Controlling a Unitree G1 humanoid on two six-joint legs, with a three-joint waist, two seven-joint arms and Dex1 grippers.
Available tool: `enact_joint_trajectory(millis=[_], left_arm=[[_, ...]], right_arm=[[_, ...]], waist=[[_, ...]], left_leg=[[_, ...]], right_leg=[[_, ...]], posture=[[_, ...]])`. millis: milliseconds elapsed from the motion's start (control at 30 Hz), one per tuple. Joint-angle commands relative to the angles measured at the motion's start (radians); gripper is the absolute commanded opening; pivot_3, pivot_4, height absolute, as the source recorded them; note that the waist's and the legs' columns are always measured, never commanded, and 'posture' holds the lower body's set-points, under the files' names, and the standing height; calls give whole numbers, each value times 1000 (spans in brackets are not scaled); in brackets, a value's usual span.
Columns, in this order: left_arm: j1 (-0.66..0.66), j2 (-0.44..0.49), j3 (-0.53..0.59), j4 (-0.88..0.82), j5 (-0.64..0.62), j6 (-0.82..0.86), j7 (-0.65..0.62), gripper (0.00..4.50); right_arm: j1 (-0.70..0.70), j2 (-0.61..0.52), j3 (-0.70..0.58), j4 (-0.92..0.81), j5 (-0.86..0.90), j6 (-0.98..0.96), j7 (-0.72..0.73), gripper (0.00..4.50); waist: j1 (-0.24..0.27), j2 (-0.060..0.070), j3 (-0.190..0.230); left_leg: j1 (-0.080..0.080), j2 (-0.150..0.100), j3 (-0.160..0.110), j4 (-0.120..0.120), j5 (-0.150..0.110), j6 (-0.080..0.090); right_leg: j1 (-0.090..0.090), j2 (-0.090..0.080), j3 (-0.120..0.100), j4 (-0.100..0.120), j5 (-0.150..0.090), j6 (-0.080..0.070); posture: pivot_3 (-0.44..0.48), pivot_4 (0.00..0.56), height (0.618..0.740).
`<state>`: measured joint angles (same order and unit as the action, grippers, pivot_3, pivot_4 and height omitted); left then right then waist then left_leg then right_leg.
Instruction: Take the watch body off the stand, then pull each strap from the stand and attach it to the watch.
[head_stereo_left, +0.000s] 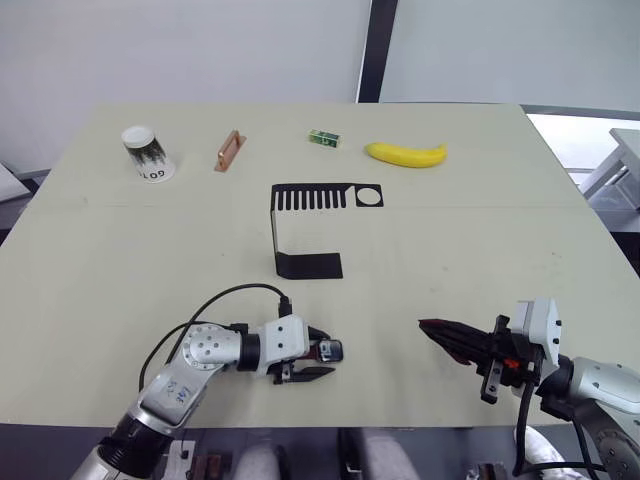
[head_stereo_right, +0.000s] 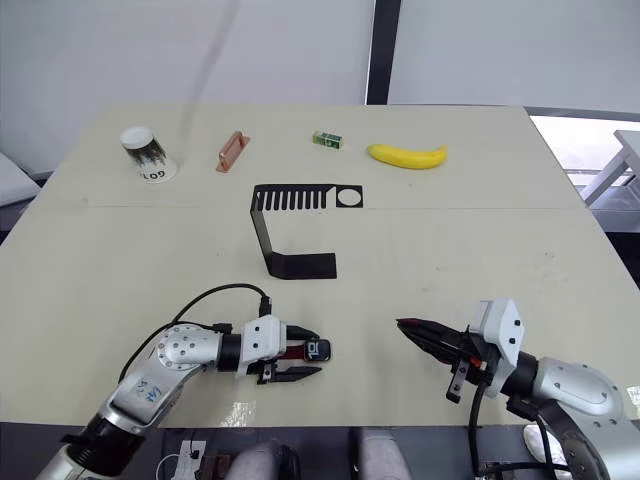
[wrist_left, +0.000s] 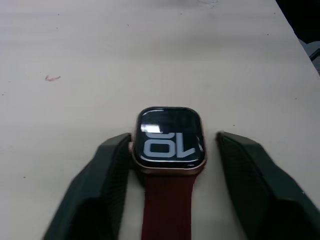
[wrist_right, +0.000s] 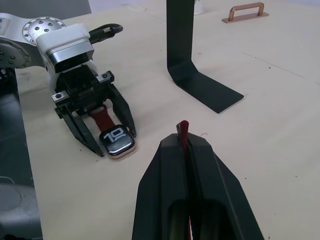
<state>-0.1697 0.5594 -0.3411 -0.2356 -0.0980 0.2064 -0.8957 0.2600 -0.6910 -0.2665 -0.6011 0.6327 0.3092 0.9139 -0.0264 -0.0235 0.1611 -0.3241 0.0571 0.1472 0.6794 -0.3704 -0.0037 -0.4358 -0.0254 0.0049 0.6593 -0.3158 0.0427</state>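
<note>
The watch body (wrist_right: 117, 140), one dark red strap (wrist_right: 101, 119) already fitted, lies flat on the table (head_stereo_left: 450, 230) at the stand's (head_stereo_left: 308, 263) six o'clock between the left gripper's (head_stereo_left: 322, 361) parted fingers, its free end facing the right gripper (head_stereo_left: 434, 328), clamped on the second strap (wrist_right: 183, 133), probably for joining.
</note>
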Motion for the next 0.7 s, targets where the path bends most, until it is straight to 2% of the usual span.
enact_joint_trajectory(millis=[33, 133, 400, 700], left_arm=[[23, 13, 0, 87, 51, 23, 35, 1593], [27, 10, 1, 110, 57, 14, 45, 1593], [25, 12, 24, 113, 11, -31, 12, 1593], [-19, 77, 200, 102, -294, 44, -208, 1593]], right_arm=[[-2, 0, -17, -54, 30, 6, -18, 0], [-3, 0, -16, -65, 37, 14, -27, 0], [1, 1, -18, -73, 43, 20, -33, 0], [-16, 1, -10, -71, 16, 4, -46, 0]], waist=[[-1, 0, 0], [-2, -1, -2], [-1, -1, -4], [-1, -1, -4]], left_leg=[[5, 0, 0, -2, 0, 0], [9, 0, 0, -8, -1, 1], [11, 0, 0, -10, -1, 0], [12, 0, 0, -11, 0, -2]], right_leg=[[7, 0, 0, -2, 0, 0], [14, 0, 0, -5, 0, 0], [16, 0, 0, -6, 0, 0], [11, 0, -1, -5, -1, -2]], posture=[[0, 150, 738], [0, 150, 738], [0, 150, 738], [0, 150, 738]])
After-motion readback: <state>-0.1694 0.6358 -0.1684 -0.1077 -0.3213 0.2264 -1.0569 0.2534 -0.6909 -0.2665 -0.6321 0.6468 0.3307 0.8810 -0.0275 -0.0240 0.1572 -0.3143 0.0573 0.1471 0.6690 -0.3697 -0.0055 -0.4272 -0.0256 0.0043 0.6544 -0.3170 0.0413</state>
